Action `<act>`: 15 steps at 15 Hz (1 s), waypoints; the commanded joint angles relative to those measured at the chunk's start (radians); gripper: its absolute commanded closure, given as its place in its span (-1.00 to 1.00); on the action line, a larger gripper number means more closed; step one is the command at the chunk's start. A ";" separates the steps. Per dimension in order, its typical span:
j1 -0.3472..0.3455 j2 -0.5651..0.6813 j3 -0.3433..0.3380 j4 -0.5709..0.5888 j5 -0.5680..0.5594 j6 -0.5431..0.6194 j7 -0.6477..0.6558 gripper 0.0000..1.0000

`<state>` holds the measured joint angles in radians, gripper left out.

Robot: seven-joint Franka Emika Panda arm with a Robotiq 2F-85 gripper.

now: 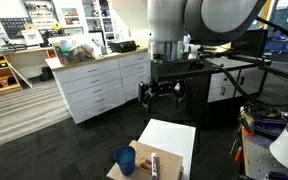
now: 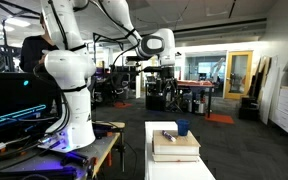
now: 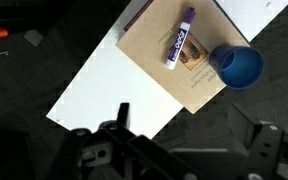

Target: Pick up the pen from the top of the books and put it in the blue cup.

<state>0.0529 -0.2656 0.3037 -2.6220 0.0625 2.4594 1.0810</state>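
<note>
Dark office floor (image 3: 24, 80), white board (image 3: 89, 100) carrying the books (image 3: 149, 70) — pen (image 3: 179, 48) lying flat on top, blue cup (image 3: 239, 67) near the stack's corner — and gripper (image 3: 189, 140) poised high above, fingers (image 3: 120, 120) spread wide and empty, seemingly ready to descend.

In an exterior view: arm (image 1: 174, 25) hangs mid-frame, gripper (image 1: 162, 95) with jaws spread, high above the white board (image 1: 174, 138). Blue cup (image 1: 126, 160) sits on the books (image 1: 144, 170), at the stack's corner. Pen (image 1: 155, 163) lies on top. White drawers (image 1: 99, 85) far left.
</note>
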 commanded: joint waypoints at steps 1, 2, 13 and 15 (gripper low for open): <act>-0.009 0.042 -0.014 -0.013 -0.033 0.051 0.107 -1.00; -0.006 0.053 -0.021 -0.013 -0.027 0.055 0.126 -1.00; 0.034 0.198 -0.053 -0.001 -0.013 0.160 0.213 -1.00; 0.047 0.226 -0.055 -0.003 -0.010 0.180 0.213 -1.00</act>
<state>0.0680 -0.0822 0.2661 -2.6260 0.0544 2.5948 1.2599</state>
